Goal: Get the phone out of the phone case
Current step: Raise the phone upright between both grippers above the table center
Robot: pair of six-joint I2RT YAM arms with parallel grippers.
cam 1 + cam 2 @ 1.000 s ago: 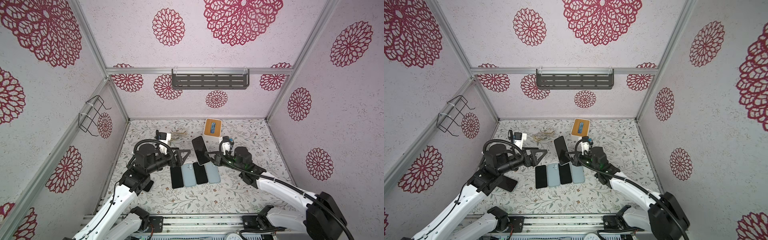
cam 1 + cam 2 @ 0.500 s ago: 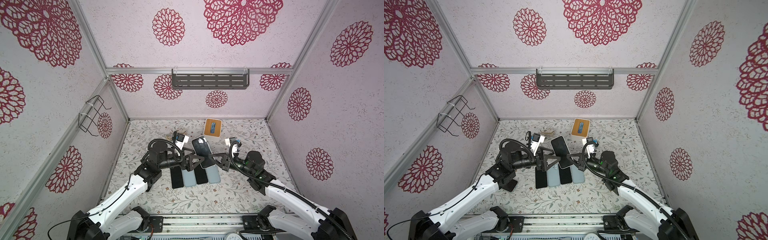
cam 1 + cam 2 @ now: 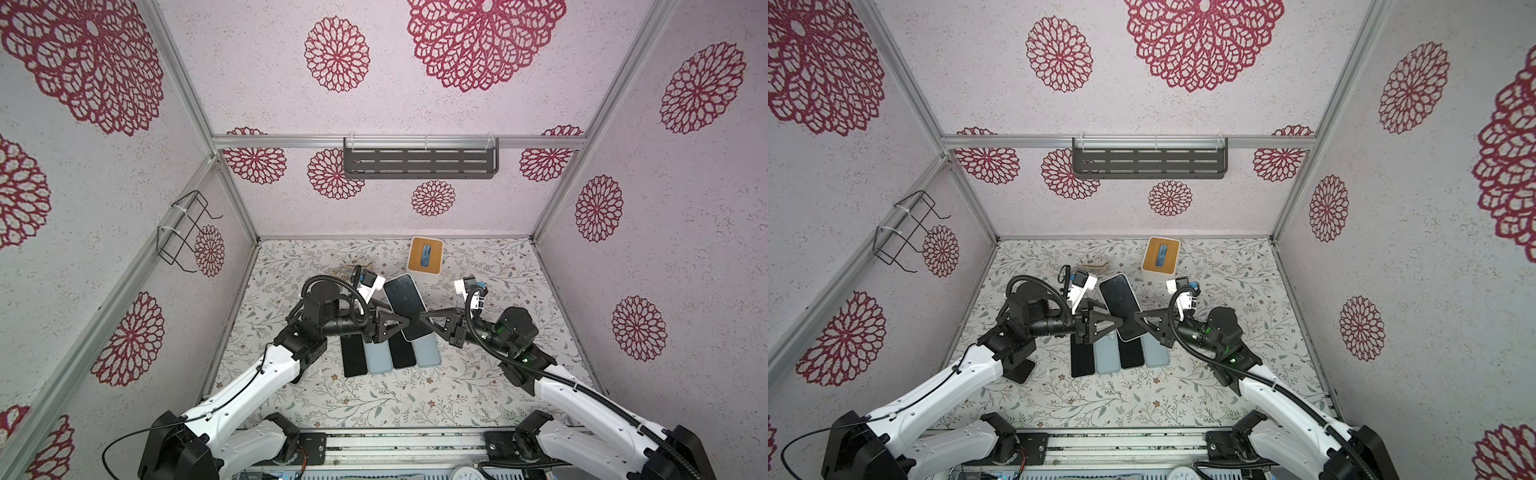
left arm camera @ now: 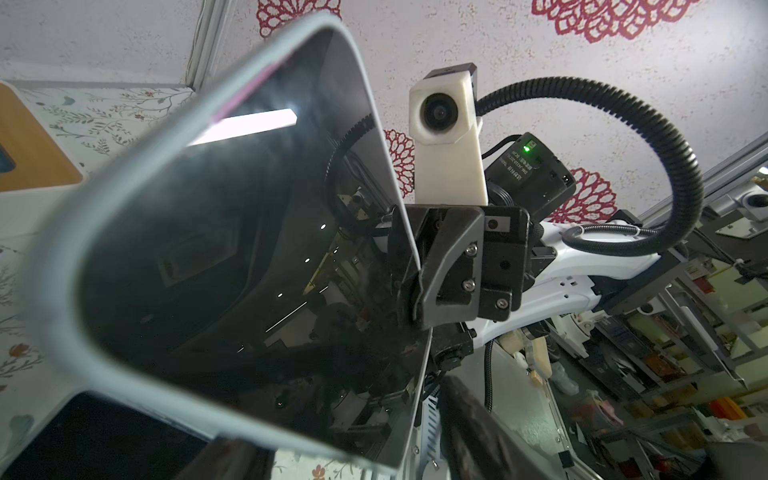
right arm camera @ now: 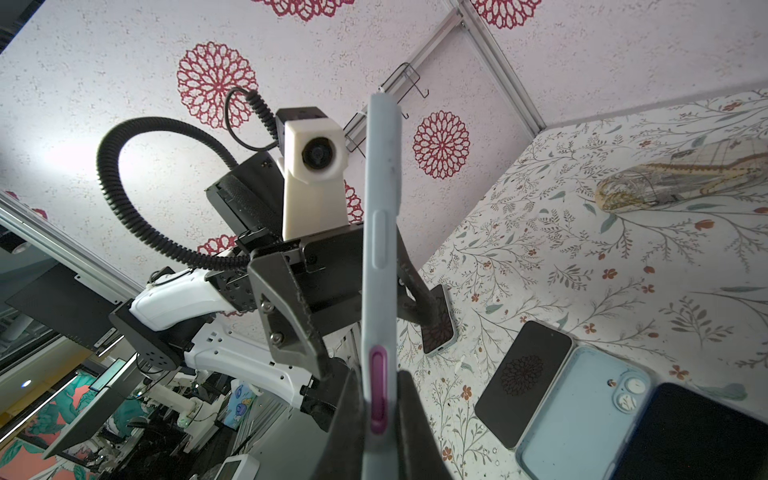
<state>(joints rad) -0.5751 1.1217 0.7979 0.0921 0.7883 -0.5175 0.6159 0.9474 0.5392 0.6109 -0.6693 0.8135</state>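
While both arms met over the middle of the table (image 3: 478, 382), the phone case (image 3: 405, 305) was held clear of the surface. It was tilted, with one short end toward the back wall, as both top views showed (image 3: 1123, 305).

The phone (image 4: 228, 249) sat inside the case. In the left wrist view the pale blue rim framed its dark screen along every visible edge.

Right gripper (image 3: 422, 319): closed on one long edge of the phone case. One finger (image 5: 415, 424) lay against each face, beside a pink side button (image 5: 378, 390).

Left gripper (image 3: 404, 325): set at the opposite long edge. One finger (image 5: 291, 316) stood on the screen side and the other behind the back of the case. The jaws were partly apart, and whether they pressed on the case could not be told from any view.

Under the raised case, a row of dark phones and pale blue cases (image 3: 378, 353) lay flat on the floral table cover, side by side and touching. In the top views the near end of the held case overlapped the far end of this row.

A wood-topped box (image 3: 424, 255) stood near the back wall, apart from both grippers. A blue item showed in its slot.
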